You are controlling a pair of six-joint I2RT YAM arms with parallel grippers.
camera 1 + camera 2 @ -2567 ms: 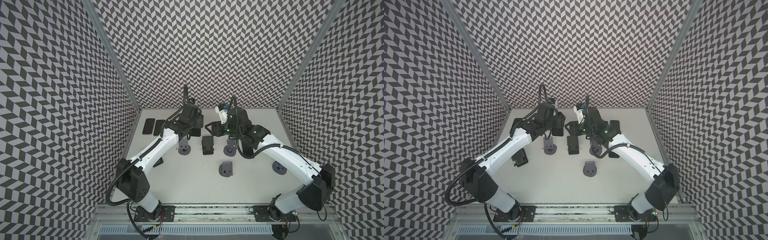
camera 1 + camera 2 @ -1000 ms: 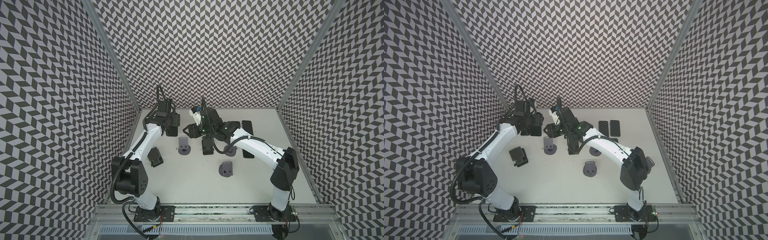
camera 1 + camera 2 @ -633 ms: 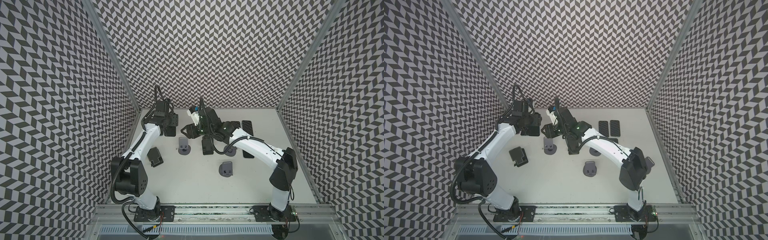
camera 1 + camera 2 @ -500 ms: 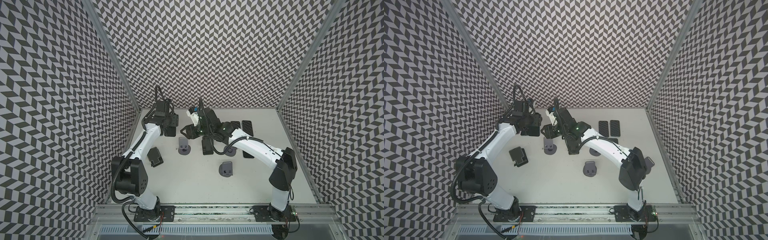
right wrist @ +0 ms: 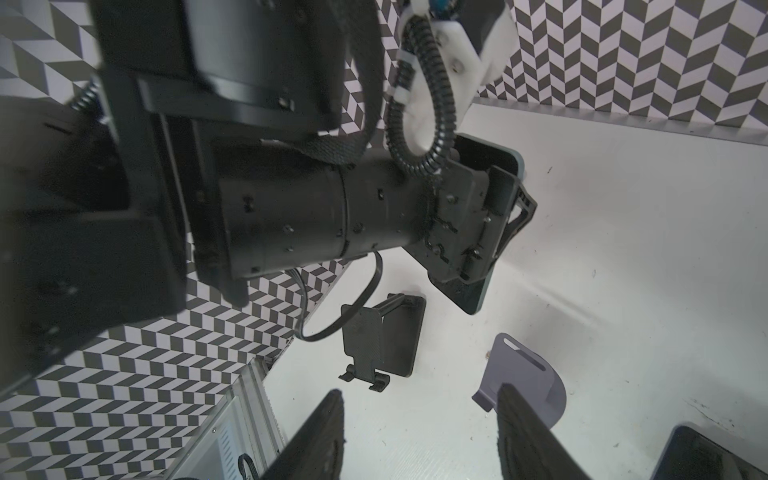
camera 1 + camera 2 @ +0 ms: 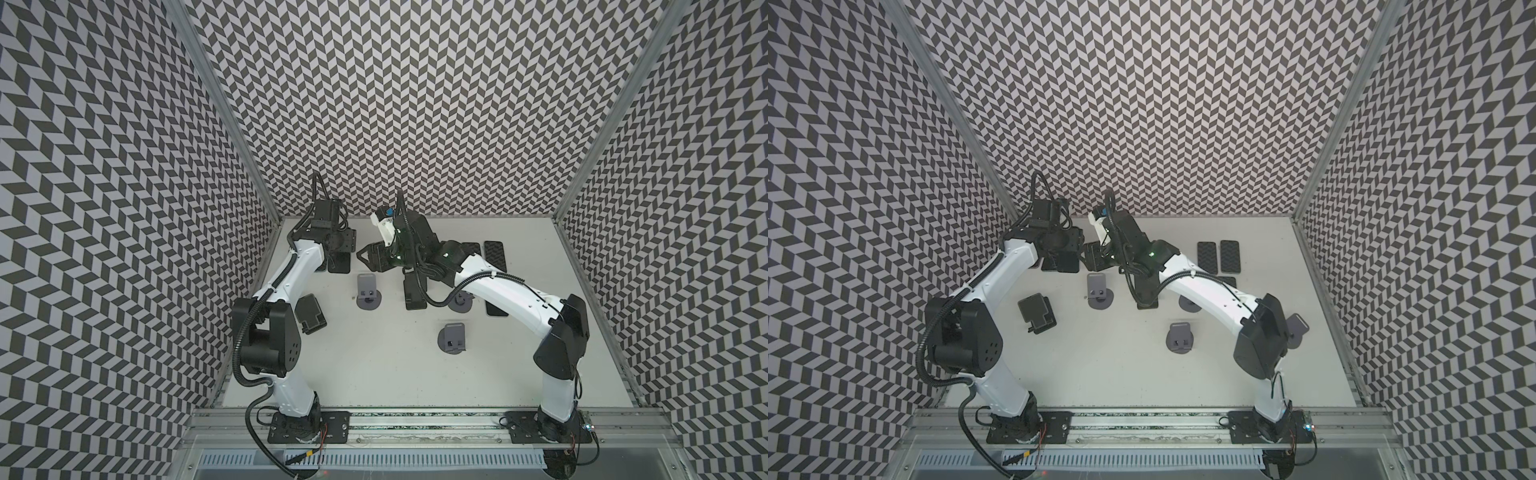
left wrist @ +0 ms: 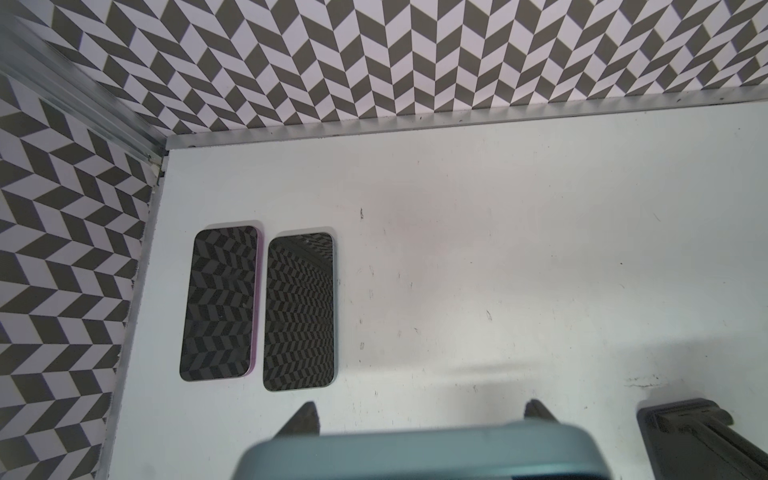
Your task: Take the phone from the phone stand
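Grips the phone (image 7: 415,457) tight in the left gripper (image 7: 422,415), over the far left of the white table (image 6: 374,374), by zigzag walls (image 6: 395,104). Holds the right gripper (image 5: 419,424) apart, empty, near a phone stand (image 6: 368,286).

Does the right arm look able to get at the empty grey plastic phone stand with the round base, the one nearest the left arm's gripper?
Probably yes. The right gripper hangs close beside that grey stand, nothing between them. The left gripper, gripping a teal-edged phone, is off to one side.
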